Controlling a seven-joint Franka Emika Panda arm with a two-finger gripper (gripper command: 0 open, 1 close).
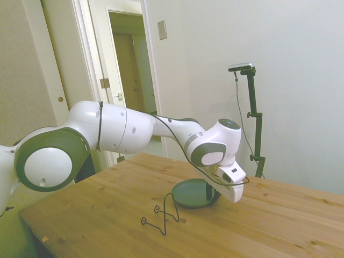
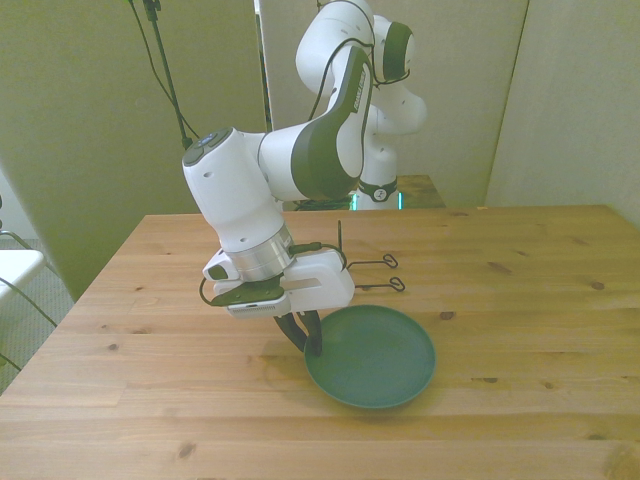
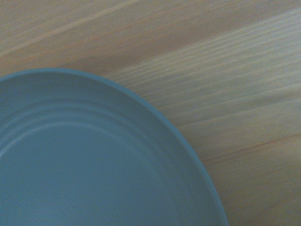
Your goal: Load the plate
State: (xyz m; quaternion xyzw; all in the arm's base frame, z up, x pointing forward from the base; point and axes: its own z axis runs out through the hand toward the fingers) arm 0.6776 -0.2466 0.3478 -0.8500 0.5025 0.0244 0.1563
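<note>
The plate (image 2: 380,355) is a round, shallow dark teal dish lying on the wooden table (image 2: 520,290), toward the near side. My gripper (image 2: 308,340) points down at the plate's rim on the front view's left, and its dark fingers (image 2: 314,343) stand close together astride that rim, shut on it. From the side, the plate (image 1: 189,192) lies under the white hand, which hides the fingertips. Close up in the wrist view, the plate (image 3: 84,165) fills one corner, with bare wood beside it.
A thin black wire stand (image 2: 372,266) sits on the table just behind the plate, and in the side view the wire stand (image 1: 161,215) is nearer the camera than the plate. A cable loops along the arm to the hand.
</note>
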